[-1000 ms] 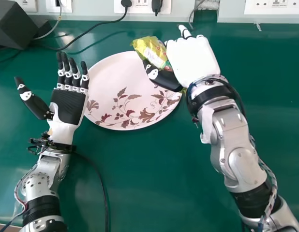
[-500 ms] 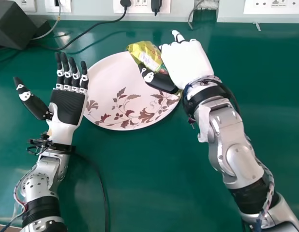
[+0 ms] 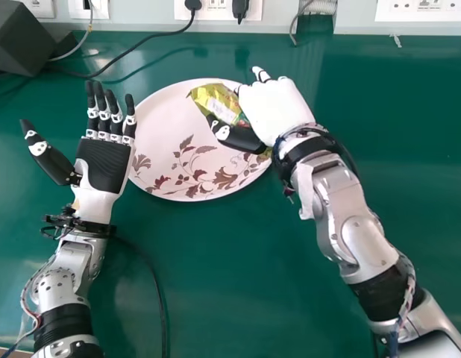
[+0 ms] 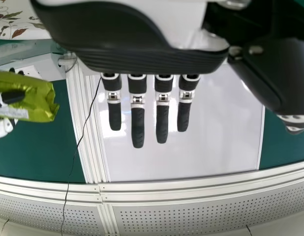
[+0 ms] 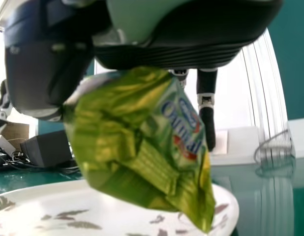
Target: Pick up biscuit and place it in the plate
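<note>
"Biscuit (image 3: pixel 215 104): where?"

"Upper middle of my head view, over the plate (image 3: pixel 160 123), pinched between my right hand's (image 3: pixel 274 104) thumb and fingers."

"Lie?"

"Long axis slants, free end pointing upper left. My left hand (image 3: pixel 105 165), at left, has fingers straight, thumb wide."

"Surroundings?"

"Green table (image 3: pixel 223 276); wall sockets (image 3: pixel 215 7) along the top."

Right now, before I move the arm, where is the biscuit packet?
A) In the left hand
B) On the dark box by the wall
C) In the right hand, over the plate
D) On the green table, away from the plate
C: the right hand holds the biscuit packet against its thumb, with the plate beneath.
</note>
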Action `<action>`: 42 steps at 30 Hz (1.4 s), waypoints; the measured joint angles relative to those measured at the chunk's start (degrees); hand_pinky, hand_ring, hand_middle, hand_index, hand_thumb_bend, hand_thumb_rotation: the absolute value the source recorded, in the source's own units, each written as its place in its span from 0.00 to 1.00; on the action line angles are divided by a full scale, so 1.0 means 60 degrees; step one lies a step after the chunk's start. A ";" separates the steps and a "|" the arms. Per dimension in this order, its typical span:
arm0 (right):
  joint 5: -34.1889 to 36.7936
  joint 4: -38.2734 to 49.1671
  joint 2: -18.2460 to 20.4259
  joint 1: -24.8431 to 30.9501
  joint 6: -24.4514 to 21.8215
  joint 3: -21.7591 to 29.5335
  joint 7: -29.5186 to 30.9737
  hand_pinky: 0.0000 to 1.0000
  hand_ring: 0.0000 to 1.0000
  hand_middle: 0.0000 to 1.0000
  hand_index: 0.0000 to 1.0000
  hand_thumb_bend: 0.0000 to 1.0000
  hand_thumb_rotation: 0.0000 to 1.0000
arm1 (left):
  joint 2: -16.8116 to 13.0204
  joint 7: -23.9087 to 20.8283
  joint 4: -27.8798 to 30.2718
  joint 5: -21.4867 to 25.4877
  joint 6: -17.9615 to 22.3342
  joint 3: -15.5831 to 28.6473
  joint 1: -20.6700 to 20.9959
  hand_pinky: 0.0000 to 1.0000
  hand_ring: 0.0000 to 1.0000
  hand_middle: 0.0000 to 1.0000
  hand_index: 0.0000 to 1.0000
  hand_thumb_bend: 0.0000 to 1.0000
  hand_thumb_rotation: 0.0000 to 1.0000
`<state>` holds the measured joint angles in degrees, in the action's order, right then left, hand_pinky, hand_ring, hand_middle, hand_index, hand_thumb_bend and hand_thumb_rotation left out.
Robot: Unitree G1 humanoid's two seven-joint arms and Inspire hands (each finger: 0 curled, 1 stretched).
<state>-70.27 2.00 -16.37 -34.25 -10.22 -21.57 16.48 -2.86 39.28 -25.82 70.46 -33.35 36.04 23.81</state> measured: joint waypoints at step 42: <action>0.1206 -0.3448 0.0105 -0.1201 0.0023 -0.0945 -0.1492 0.38 0.46 0.49 0.52 0.47 0.00 | 0.0026 -0.0068 0.0033 0.0018 0.0090 -0.0009 0.0023 0.85 0.71 0.78 0.86 1.00 0.65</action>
<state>-63.03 -18.69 -15.74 -41.46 -10.08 -27.24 7.53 -2.70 38.87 -25.62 70.57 -32.81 35.98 23.96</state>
